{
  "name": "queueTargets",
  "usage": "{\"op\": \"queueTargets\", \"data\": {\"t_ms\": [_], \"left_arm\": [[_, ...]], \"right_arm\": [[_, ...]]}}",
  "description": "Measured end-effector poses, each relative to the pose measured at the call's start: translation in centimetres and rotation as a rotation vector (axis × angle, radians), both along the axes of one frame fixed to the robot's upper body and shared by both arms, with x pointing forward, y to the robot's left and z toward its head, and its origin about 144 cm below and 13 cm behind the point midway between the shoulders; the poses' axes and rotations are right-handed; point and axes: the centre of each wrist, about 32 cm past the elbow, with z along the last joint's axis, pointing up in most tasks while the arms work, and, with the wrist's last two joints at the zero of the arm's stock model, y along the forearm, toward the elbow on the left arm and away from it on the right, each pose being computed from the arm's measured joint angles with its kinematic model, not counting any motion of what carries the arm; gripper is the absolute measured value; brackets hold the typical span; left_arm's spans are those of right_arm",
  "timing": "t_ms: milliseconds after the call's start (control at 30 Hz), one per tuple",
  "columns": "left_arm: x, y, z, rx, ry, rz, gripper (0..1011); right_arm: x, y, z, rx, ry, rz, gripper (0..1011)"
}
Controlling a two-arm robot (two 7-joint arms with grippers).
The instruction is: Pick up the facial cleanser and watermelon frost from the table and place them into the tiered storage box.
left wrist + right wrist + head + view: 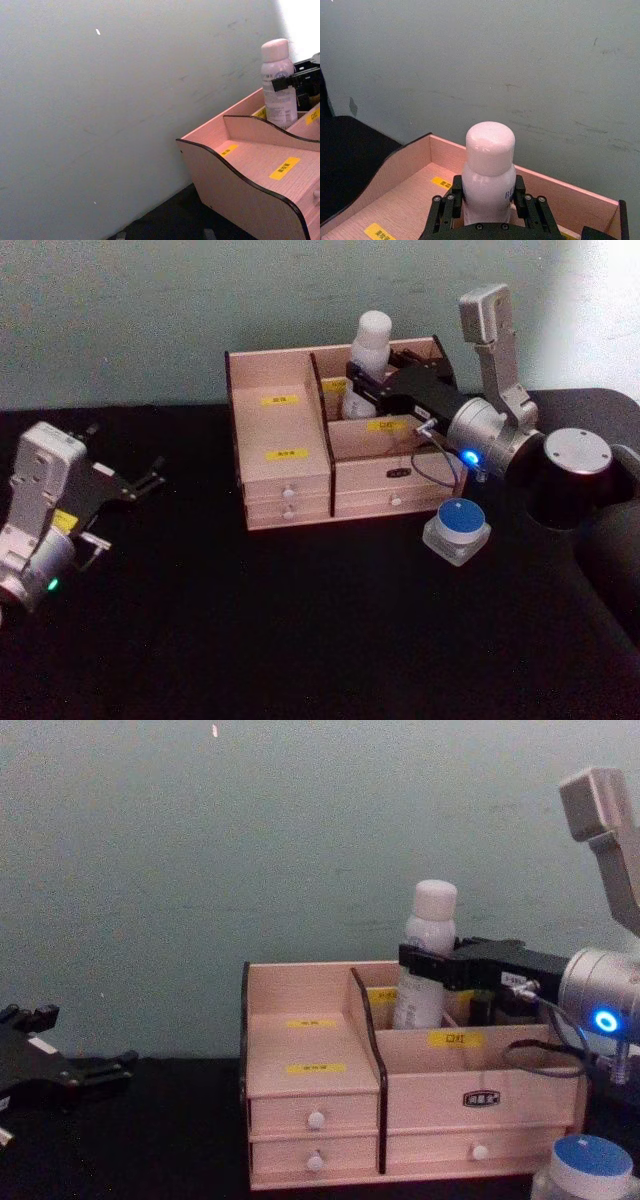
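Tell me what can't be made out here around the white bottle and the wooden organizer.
The white bottle: chest view, base hidden by the organizer wall and the right end effector clamped on it; touching the floor or not, unclear.
The yellow labels: head view, print too small to read.
The blue-lidded jar: chest view, cut off by the bottom edge.
The left end effector: head view, its arm cut off by the left edge.

Storage box (262, 483) L bays free; right arm (480, 430) over R bays.
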Motion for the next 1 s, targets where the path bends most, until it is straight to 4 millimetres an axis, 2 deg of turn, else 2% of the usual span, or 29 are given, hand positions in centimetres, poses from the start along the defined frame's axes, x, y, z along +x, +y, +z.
{"op": "queueTargets", "data": {"t_ms": [1000], "left_arm": [[0.00,0.00,0.00,0.000,0.000,0.000,1001]], "right_arm": [[0.74,0.41,-0.73,-0.039,0.064,-0.024,593]]}}
